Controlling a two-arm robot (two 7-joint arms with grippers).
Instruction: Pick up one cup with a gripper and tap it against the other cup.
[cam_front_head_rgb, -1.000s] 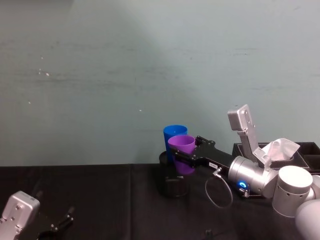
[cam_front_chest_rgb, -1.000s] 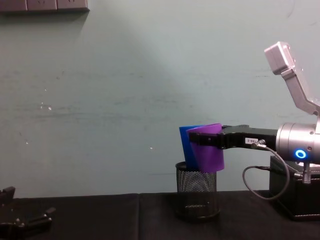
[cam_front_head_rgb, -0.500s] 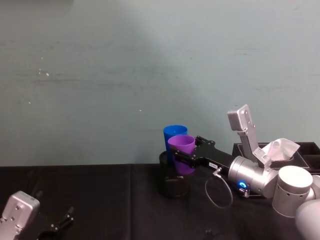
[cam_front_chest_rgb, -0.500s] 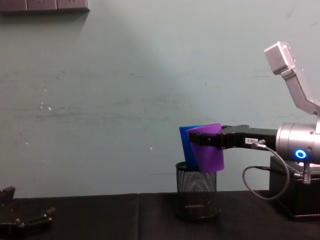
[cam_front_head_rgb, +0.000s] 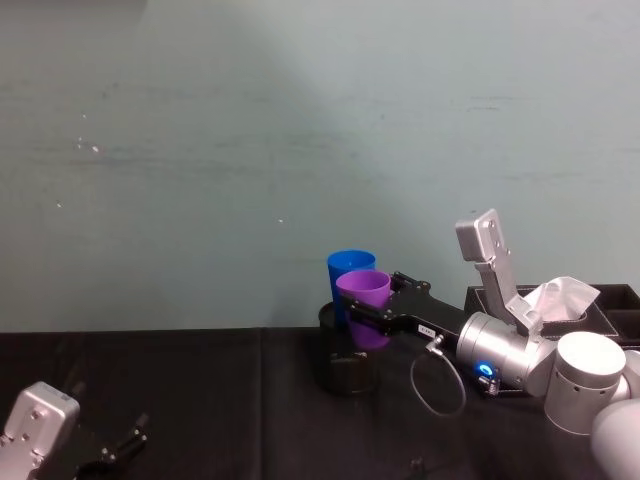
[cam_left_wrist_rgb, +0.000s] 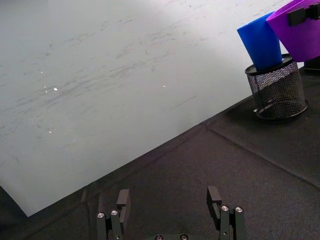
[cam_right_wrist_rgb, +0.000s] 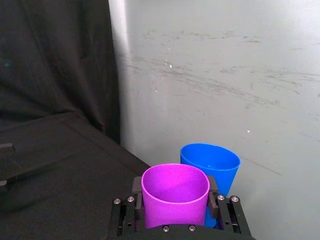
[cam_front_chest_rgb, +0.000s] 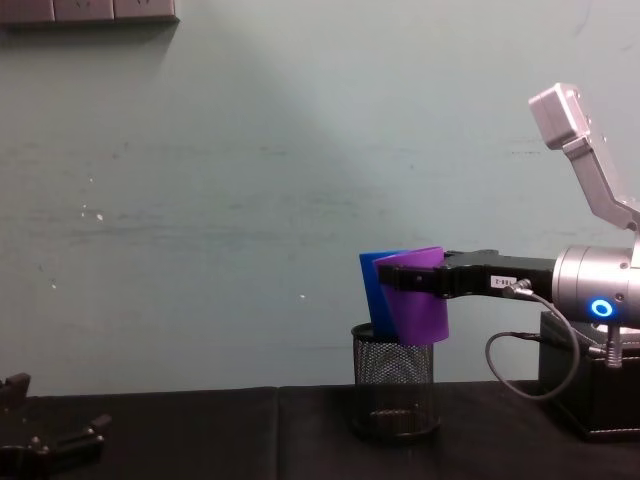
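Observation:
The purple cup (cam_front_head_rgb: 362, 292) hangs in the air over a black mesh pen holder (cam_front_head_rgb: 345, 375), with my right gripper (cam_front_head_rgb: 375, 312) shut on its sides. The blue cup (cam_front_head_rgb: 348, 264) stands tilted inside the holder, right behind the purple one. In the chest view the purple cup (cam_front_chest_rgb: 420, 315) overlaps the blue cup (cam_front_chest_rgb: 372, 290); whether they touch I cannot tell. In the right wrist view the jaws clamp the purple cup (cam_right_wrist_rgb: 175, 200), with the blue cup (cam_right_wrist_rgb: 212, 160) just beyond it. My left gripper (cam_left_wrist_rgb: 167, 200) is open, low at the near left of the table.
A black box (cam_front_head_rgb: 600, 305) with white tissue in it stands at the back right, behind my right arm. A black cloth (cam_front_head_rgb: 200, 400) covers the table, and a pale green wall rises directly behind the cups.

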